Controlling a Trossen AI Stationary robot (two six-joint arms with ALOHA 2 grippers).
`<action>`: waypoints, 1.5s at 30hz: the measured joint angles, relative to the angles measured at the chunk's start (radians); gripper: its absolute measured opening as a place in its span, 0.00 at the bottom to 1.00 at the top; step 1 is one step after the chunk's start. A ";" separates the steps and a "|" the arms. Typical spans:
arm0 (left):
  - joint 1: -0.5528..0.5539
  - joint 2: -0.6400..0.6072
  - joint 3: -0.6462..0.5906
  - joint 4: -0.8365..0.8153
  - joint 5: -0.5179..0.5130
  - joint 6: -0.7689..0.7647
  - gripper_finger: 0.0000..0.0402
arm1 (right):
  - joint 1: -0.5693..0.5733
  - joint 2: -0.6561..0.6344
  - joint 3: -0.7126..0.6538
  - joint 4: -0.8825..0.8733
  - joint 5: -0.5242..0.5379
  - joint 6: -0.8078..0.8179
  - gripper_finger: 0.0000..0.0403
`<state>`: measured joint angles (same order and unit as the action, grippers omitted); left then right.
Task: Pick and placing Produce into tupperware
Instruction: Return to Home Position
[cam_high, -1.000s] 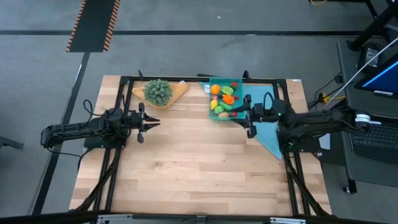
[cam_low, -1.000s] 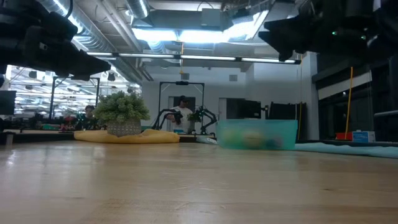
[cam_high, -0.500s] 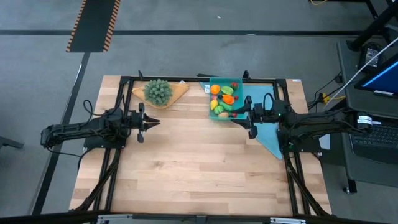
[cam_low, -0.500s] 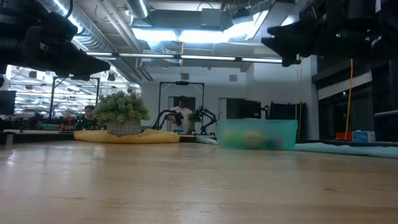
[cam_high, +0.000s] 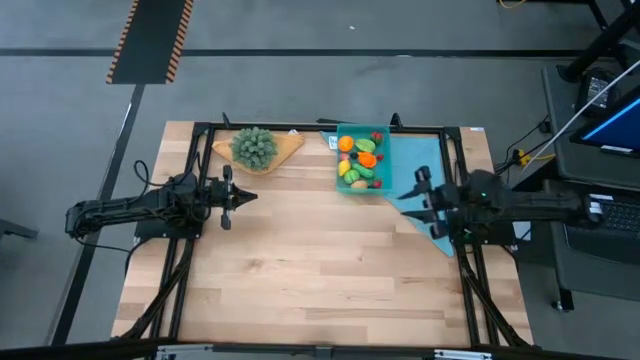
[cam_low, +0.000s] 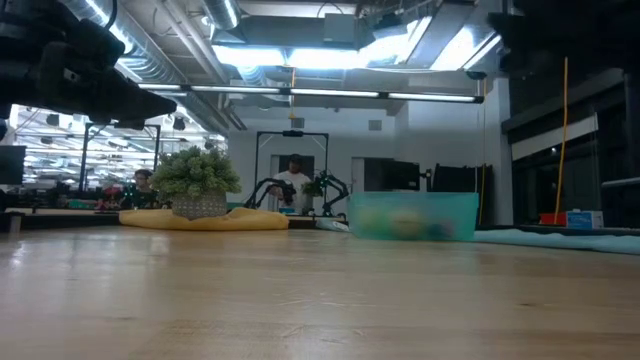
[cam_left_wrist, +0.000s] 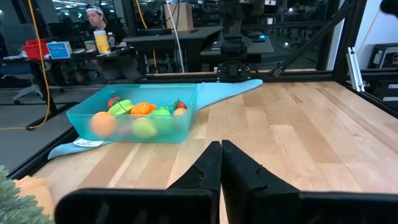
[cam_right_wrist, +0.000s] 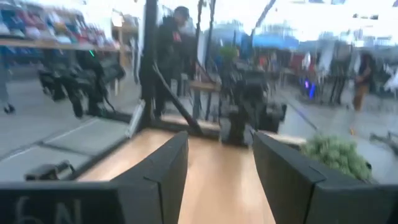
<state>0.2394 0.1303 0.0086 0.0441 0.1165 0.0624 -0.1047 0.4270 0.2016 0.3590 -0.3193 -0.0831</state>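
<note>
The teal tupperware (cam_high: 341, 172) stands on the table's far right part, partly on a light-blue cloth, with several pieces of produce (cam_high: 360, 158) in it. The left wrist view shows the tupperware (cam_left_wrist: 137, 127) and the produce (cam_left_wrist: 143, 109) ahead. My left gripper (cam_high: 240, 196) hovers level over the table's left part, shut and with nothing in it (cam_left_wrist: 221, 146). My right gripper (cam_high: 425, 200) hovers over the cloth to the right of the box. It is open with nothing between its fingers (cam_right_wrist: 217, 149).
A bushy green plant (cam_high: 255, 147) on a tan cloth stands at the far left-centre. The light-blue cloth (cam_high: 430, 225) runs toward the right edge. Black frame rails (cam_high: 300, 127) border the table. People and other arms show in the room beyond.
My right gripper has drawn back from the tupperware toward the table's right edge, still open and carrying nothing. In the low view it has moved up and right but still shows at the upper right of the picture. The tupperware and produce have stayed put.
</note>
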 joint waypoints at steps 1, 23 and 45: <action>0.000 0.000 0.000 0.000 0.000 0.000 0.00 | 0.004 -0.041 -0.027 0.013 -0.002 0.010 0.45; 0.000 0.000 0.000 0.000 0.000 0.000 0.14 | 0.061 -0.427 -0.194 -0.124 -0.101 0.077 0.45; 0.000 0.000 0.000 0.001 0.000 0.000 0.24 | 0.039 -0.420 -0.195 -0.126 -0.100 0.159 0.45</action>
<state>0.2394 0.1307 0.0086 0.0448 0.1165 0.0628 -0.0662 0.0067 0.0071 0.2333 -0.4191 0.0762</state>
